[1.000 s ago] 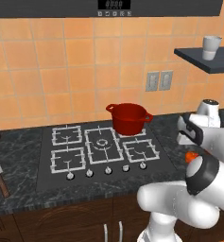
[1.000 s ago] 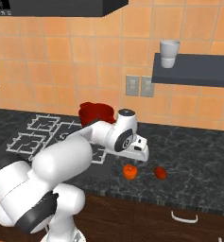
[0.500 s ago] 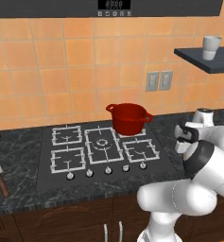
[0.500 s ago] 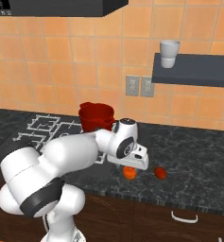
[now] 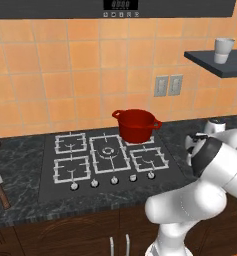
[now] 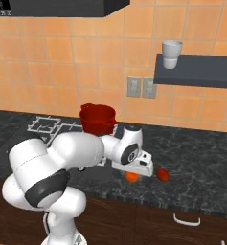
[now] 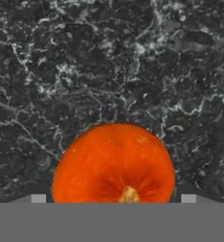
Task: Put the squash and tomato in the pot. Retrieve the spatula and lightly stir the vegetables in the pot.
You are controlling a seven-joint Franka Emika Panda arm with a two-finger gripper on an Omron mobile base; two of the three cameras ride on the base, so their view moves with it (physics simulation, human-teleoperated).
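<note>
The squash (image 7: pixel 114 163) lies on the dark marbled counter (image 7: pixel 108 61), at six o'clock in the hand view, directly under the gripper (image 7: pixel 113 198), whose two fingertips (image 7: pixel 38 198) stand wide apart on either side of it, grasping nothing. In the right base view the tomato (image 6: pixel 162 175) lies just beside the squash at three o'clock. The pot (image 6: pixel 97 118) stands on the stove (image 5: pixel 110 160) at ten o'clock. The spatula (image 5: pixel 0 186) rests far left.
</note>
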